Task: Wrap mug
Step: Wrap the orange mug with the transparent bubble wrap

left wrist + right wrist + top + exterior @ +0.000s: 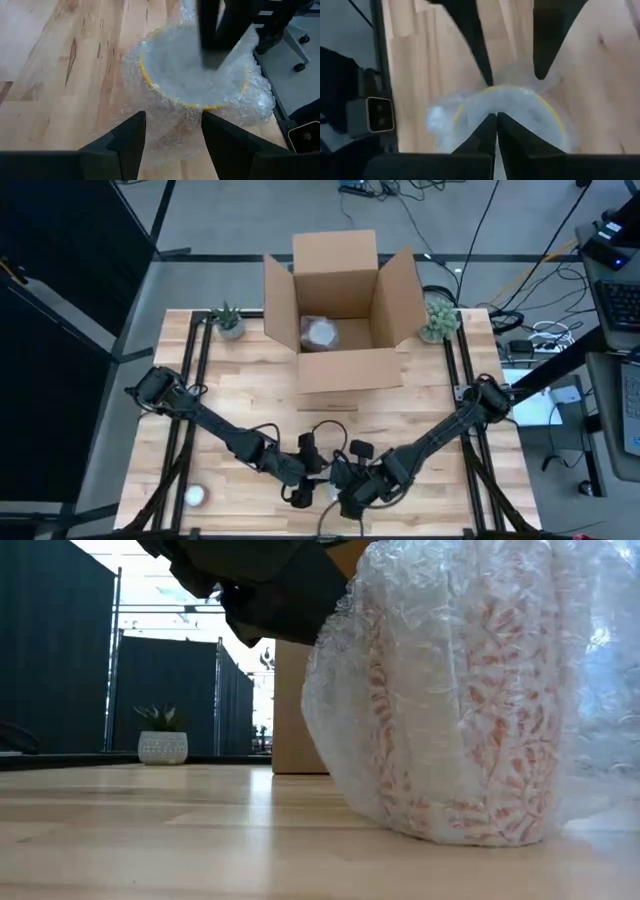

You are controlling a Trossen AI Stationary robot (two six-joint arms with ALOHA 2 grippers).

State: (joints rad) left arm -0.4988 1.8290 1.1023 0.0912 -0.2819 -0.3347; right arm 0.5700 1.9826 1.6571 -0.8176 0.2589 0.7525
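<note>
A mug (460,710) with a red leaf pattern and a yellow rim (150,82) stands upright on the wooden table near its front edge. Clear bubble wrap (345,690) covers its sides and mouth. My right gripper (496,116) is shut above the mug's mouth, fingers pointing down into it. My left gripper (172,125) is open beside the mug, one finger on each side of the loose wrap at its foot. I cannot tell whether it touches the wrap. In the high view both grippers (330,480) hide the mug. My right gripper comes from above with shut fingers (212,45) and meets the bubble wrap stretched over the mug's mouth (190,75), inside the yellow rim. I cannot tell whether a layer is caught between the fingertips. The mug stays upright on the table.
An open cardboard box (340,365) stands at the far middle with a wrapped thing (322,332) inside. Small potted plants (228,322) (437,318) flank it. A small white thing (195,496) lies near the front left. The table's front edge is close behind the grippers.
</note>
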